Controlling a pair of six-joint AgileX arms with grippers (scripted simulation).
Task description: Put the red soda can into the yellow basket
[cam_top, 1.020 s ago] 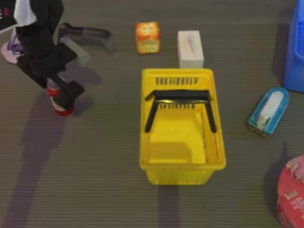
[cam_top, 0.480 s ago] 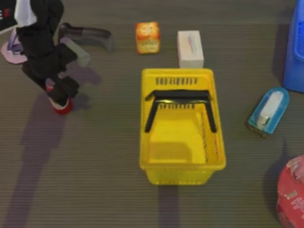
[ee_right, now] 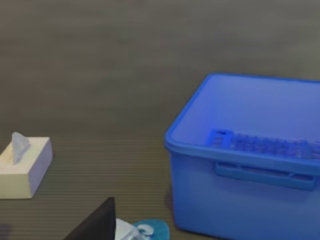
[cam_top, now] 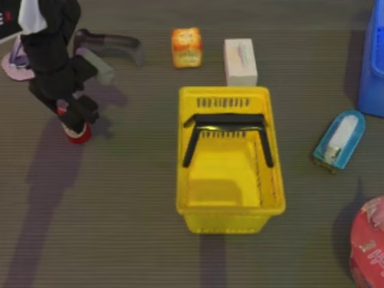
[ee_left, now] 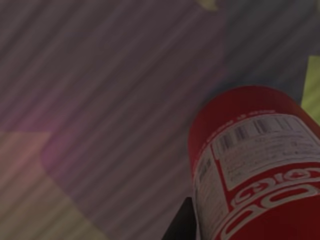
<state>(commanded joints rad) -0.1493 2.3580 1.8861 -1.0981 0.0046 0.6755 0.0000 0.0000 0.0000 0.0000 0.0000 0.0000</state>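
Pinching red soda can (cam_top: 77, 133) | left gripper (cam_top: 75, 119) (table's left) | yellow basket (cam_top: 230, 211) well apart

L end effector (cam_top: 77, 117) over red soda can (cam_top: 78, 134), table's left.

Red soda can (cam_top: 78, 133) stands upright near the table's left edge, barcode label showing; yellow basket (cam_top: 230, 207), black handles folded, sits mid-table, well apart.
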